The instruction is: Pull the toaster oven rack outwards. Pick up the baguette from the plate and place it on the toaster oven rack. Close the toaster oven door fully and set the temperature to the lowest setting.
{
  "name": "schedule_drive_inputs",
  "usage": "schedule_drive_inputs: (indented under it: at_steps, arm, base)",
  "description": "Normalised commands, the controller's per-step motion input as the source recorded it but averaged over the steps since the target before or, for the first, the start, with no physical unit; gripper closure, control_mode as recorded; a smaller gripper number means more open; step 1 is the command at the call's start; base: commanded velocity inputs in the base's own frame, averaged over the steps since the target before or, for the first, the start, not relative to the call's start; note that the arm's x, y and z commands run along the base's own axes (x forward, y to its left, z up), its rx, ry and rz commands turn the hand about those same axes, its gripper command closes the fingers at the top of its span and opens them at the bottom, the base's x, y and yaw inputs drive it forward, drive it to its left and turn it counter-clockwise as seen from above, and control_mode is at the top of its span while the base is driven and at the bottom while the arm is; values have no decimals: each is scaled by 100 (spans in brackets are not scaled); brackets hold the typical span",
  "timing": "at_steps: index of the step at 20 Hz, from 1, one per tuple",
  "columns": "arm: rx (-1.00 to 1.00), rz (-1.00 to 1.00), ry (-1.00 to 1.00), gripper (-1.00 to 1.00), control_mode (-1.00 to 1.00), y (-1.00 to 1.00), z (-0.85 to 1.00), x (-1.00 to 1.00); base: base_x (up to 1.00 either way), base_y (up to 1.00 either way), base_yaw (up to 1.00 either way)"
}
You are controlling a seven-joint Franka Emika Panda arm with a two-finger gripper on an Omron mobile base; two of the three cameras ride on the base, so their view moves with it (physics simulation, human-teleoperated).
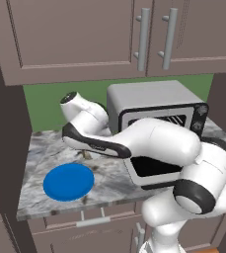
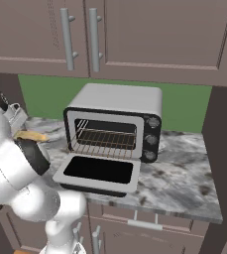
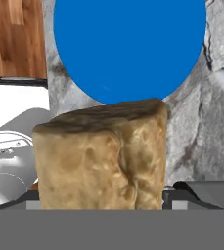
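The tan baguette [image 3: 101,156] sits between my gripper's [image 3: 101,196] jaws, which are shut on its sides, lifted above the counter. It also pokes out beside my arm as the baguette [image 2: 33,135], left of the toaster oven [image 2: 116,106]. Below it lies the bare blue plate [image 3: 128,44], which is the plate [image 1: 68,181] at the counter's front left. The toaster oven door [image 2: 98,171] hangs open and flat. The wire toaster oven rack [image 2: 105,141] reaches the front of the cavity. My arm hides part of the toaster oven [image 1: 154,99].
Dark knobs [image 2: 151,139] line the oven's right side. Wall cabinets [image 2: 110,34] hang close above the oven. A dark side wall [image 1: 1,148] bounds the marble counter [image 2: 179,173] on the left, and wooden floor [image 3: 15,39] lies past the counter's front edge.
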Motion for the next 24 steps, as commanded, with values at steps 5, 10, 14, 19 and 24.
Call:
schedule_drive_inputs:
  at_steps: [5,10,14,19,24]
  arm:
    - [0,0,-7,100,-100,-96,92,-27]
    - [0,0,-3,100,-100,-96,47,-18]
    - [4,0,0,100,-100,-91,0,-13]
    - [1,0,-4,100,-100,-82,-6,12]
    - [6,5,-8,100,-100,-64,-8,35]
  base:
    - [0,0,0]
    - [0,0,0]
    - [0,0,0]
    - [0,0,0]
    - [0,0,0]
